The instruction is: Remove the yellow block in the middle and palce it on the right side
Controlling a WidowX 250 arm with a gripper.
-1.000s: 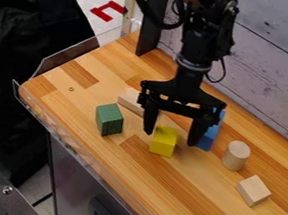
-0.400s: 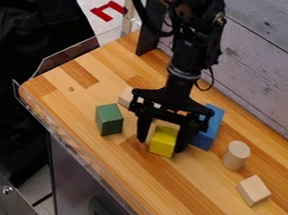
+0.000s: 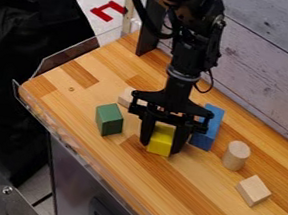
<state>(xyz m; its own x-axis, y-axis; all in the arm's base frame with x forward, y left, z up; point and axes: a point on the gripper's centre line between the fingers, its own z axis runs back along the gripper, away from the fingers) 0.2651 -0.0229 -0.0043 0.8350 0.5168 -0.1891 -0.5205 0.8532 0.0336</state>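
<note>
One claw [image 3: 160, 147], pointing down near the centre of the frame, had its two fingers closed on the yellow block [image 3: 160, 143], one against each side. The block sat on the counter [image 3: 136, 184], upright or nearly so; whether it bore any weight there could not be told.

Step in hand, as judged: grip made, lift and carry towards the right of the frame to come.

Risks noted:
- Nearest hazard was the blue block [image 3: 211, 131], just beside the right-hand finger in the frame. A low sideways pull, without a lift first, would likely knock or drag it.
- Green block [image 3: 109, 120] stood a little apart, left of the claw. Less exposed, unless the arm [image 3: 183, 64] swung left or the claw opened wide.
- Smooth-looking faces on the yellow block. If the fingers bore on it unevenly, it could twist or slip on the way up.
- Pale cylinder [image 3: 236, 156] and pale cube [image 3: 254, 190] occupied the right of the frame. Too low a carry could topple the cylinder, the likelier of the two to tip; a careless release could land the block against either.

Height before travel seemed the best safeguard.
</note>
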